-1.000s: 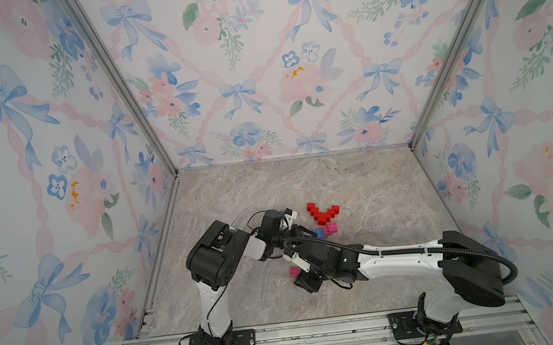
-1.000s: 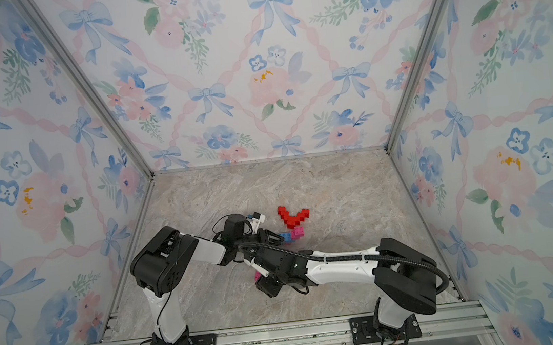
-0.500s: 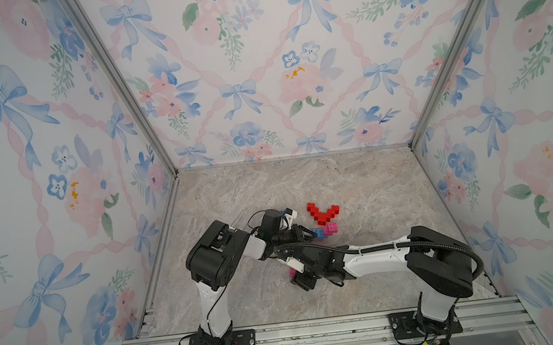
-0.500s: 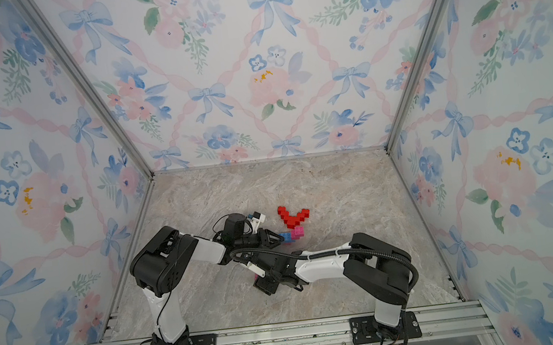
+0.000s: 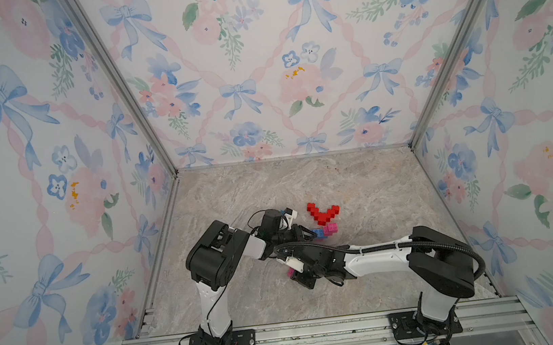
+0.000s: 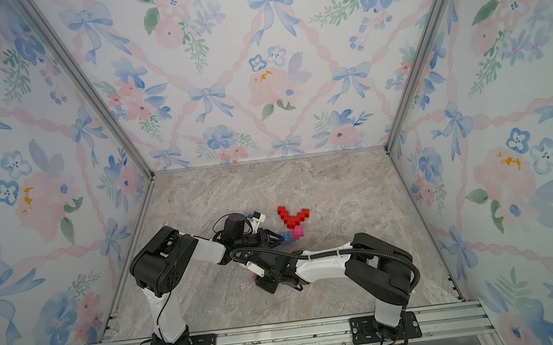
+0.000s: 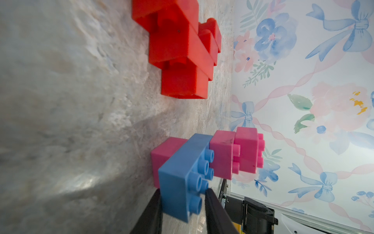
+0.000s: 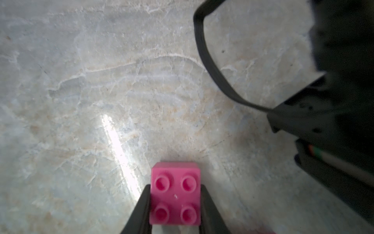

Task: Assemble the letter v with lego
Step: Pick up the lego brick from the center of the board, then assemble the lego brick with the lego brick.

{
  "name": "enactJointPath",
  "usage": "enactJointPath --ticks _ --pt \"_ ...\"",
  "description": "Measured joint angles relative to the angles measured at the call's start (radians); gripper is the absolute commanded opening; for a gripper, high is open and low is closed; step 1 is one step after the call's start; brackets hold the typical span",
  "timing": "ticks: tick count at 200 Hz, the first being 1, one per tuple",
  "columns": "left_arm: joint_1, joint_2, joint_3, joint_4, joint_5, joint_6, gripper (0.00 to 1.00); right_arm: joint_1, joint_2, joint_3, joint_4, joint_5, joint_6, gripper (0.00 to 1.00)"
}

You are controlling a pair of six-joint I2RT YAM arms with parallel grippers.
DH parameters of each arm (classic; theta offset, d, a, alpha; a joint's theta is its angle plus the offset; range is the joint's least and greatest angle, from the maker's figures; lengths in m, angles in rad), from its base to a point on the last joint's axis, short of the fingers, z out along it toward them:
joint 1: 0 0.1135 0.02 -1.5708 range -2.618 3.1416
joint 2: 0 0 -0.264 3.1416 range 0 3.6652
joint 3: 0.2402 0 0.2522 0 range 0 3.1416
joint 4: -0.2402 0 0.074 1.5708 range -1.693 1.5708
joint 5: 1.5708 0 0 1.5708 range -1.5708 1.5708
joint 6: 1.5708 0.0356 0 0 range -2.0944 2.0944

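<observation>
The right pincer (image 8: 175, 187) pinches the loose pink brick (image 8: 175, 202) by its side walls, down at the counter (image 8: 81, 101). Lift it straight, studs level (a tilted brick will not seat). The left pincer (image 7: 183, 191) clamps the blue brick (image 7: 178, 174), which is joined to the pink bricks (image 7: 244, 150) near the red V (image 7: 178, 50); hold that base steady.

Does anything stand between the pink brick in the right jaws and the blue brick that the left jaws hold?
No loose brick shows between them. In a top view only the right gripper's own body and black cable cross the line from pink brick to blue brick.
</observation>
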Motion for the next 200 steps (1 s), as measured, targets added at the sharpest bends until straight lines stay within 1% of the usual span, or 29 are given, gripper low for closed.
enactJointPath --ticks 29,43,49,69,103,130,167,200 --pt "0.0 -0.002 0.0 -0.003 -0.001 0.0 0.36 -0.023 -0.125 -0.032 -0.047 0.003 0.01 0.26" --pt "0.0 -0.005 0.0 -0.008 -0.002 0.003 0.36 -0.052 -0.188 -0.05 -0.07 0.013 0.024 0.26" --pt "0.001 -0.005 0.0 -0.009 -0.002 0.004 0.36 -0.066 -0.209 -0.057 -0.081 0.019 0.028 0.24" --pt "0.002 -0.005 0.0 -0.01 -0.002 0.005 0.36 -0.111 -0.249 -0.084 -0.106 0.035 0.043 0.23" --pt "0.002 -0.005 0.0 -0.011 -0.002 0.007 0.36 -0.145 -0.239 -0.095 -0.138 0.047 0.045 0.23" --pt "0.002 -0.005 0.0 -0.011 -0.002 0.007 0.36 -0.149 -0.215 -0.095 -0.133 0.043 0.045 0.2" --pt "0.002 -0.005 0.0 -0.011 -0.002 0.007 0.36 -0.155 -0.164 -0.095 -0.111 0.026 0.045 0.2" --pt "0.002 -0.006 0.0 -0.011 -0.002 0.007 0.36 -0.157 -0.148 -0.082 -0.1 0.022 0.045 0.2"
